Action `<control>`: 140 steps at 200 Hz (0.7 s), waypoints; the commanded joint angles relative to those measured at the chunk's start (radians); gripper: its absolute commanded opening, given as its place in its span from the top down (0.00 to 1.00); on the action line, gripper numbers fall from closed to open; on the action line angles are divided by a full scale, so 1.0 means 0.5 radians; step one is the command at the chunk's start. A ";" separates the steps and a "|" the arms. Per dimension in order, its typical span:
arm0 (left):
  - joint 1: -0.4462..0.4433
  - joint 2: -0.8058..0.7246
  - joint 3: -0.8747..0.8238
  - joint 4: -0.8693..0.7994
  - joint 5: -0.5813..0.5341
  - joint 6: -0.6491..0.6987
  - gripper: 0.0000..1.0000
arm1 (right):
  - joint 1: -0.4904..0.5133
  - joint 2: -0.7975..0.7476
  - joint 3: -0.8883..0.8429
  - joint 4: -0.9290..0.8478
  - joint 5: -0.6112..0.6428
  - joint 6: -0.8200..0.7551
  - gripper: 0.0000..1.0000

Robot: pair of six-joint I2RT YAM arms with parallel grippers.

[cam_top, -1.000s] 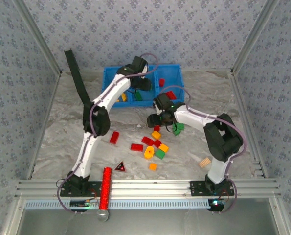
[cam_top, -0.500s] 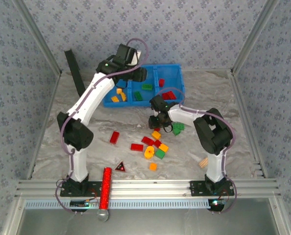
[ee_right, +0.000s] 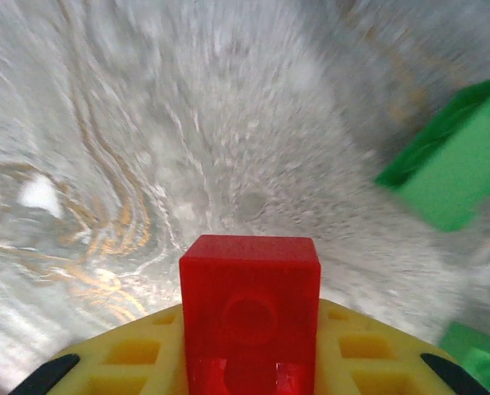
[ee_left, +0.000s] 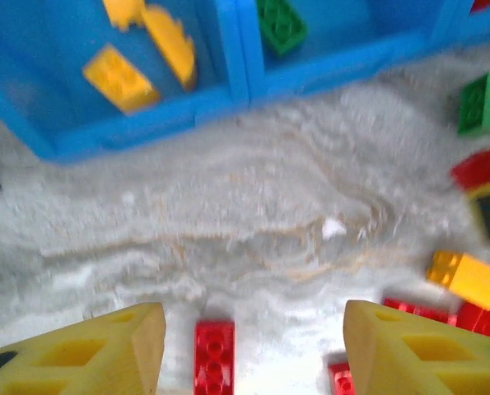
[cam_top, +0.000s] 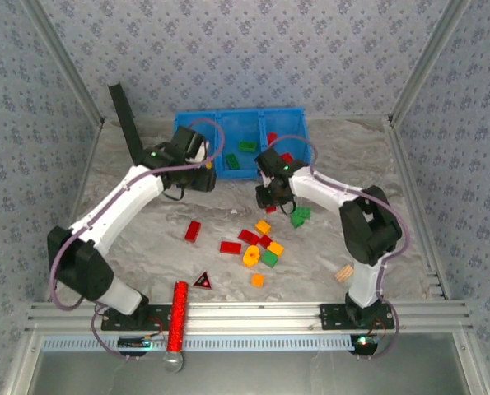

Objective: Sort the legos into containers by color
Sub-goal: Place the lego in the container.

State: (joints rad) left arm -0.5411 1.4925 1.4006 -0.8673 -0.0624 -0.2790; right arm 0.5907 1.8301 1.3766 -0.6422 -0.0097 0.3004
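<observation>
Right gripper (cam_top: 265,196) clenched on red brick (ee_right: 249,304), just near of blue tray (cam_top: 236,113). Left gripper (ee_left: 253,325) released, empty, over table (cam_top: 228,218), near of tray's left compartment. Loose legos (cam_top: 259,245) scattered mid-table.

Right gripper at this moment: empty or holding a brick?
Holding. The right gripper is shut on a red brick, which sits clamped between its yellow fingers in the right wrist view.

You've got a dark triangle with red centre (cam_top: 202,281) near left of middle on the marbled table (cam_top: 352,152); tan wooden block (cam_top: 344,272) near right; red cylinder (cam_top: 178,317) across the near rail (cam_top: 269,311); black strip (cam_top: 128,123) leaning far left.
</observation>
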 commanded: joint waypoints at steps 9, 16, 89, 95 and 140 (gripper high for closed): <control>-0.079 -0.199 -0.235 0.057 0.146 -0.147 0.38 | -0.114 -0.201 0.230 -0.162 0.113 -0.143 0.72; -0.103 -0.228 -0.276 0.065 0.143 -0.169 0.38 | -0.144 -0.204 0.262 -0.153 0.129 -0.157 0.72; -0.295 -0.394 -0.549 0.276 0.210 -0.457 0.36 | -0.444 0.191 0.746 0.012 0.100 -0.308 0.72; -0.318 -0.391 -0.552 0.312 0.186 -0.474 0.36 | -0.459 0.244 0.790 0.022 0.100 -0.312 0.72; -0.465 -0.293 -0.496 0.363 0.116 -0.544 0.35 | -0.543 0.615 1.123 0.058 0.048 -0.358 0.71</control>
State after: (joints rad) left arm -0.7506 1.3231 1.1267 -0.7212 0.0181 -0.5079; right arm 0.3370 2.0579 1.8462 -0.6209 0.0307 0.1535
